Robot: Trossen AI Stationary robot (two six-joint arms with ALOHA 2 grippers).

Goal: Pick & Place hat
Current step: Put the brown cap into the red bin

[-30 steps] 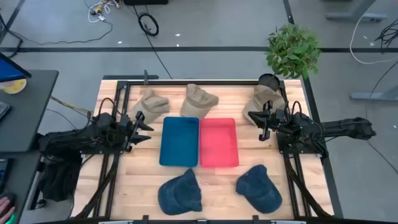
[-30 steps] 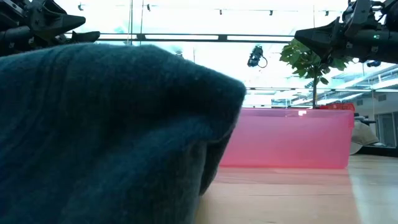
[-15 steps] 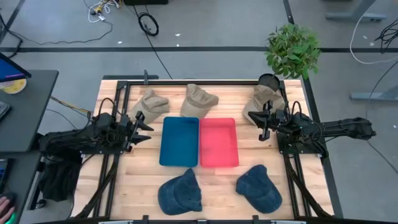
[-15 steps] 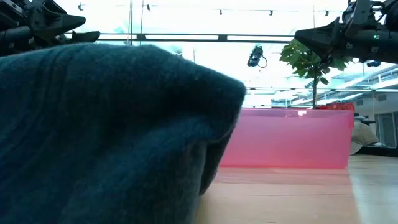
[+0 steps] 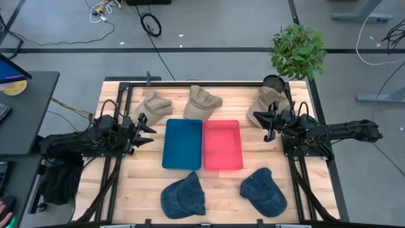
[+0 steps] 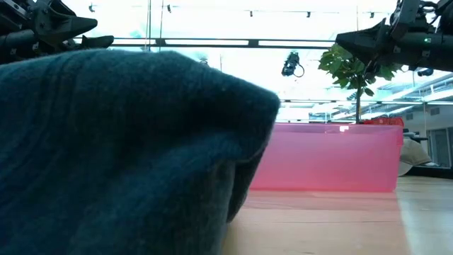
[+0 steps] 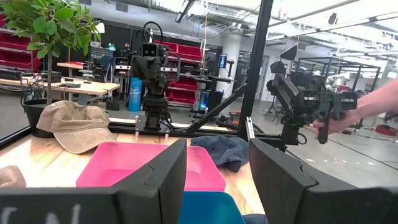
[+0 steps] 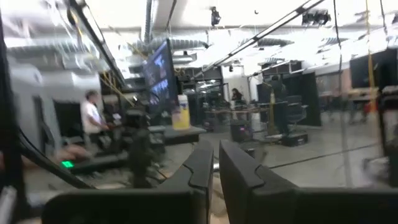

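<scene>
Judged from how things lie, the task has hardly begun: both trays, the blue tray (image 5: pixel 182 144) and the pink tray (image 5: pixel 223 145) side by side in the middle of the tabletop (image 5: pixel 142 177), hold nothing. All five hats rest on the wood. Three tan ones lie along the far edge: the left tan hat (image 5: pixel 155 104), the middle tan hat (image 5: pixel 202 102) and the right tan hat (image 5: pixel 269 101). Two dark blue ones lie at the near edge, the left blue hat (image 5: pixel 183 195) and the right blue hat (image 5: pixel 264 191).

The left hand (image 5: pixel 143 128) hangs just left of the blue tray, fingers partly open and empty. The right hand (image 5: pixel 263 125) hovers beside the right tan hat, its fingers drawn narrow with nothing between them. Every pick and every placement appears left to do.
</scene>
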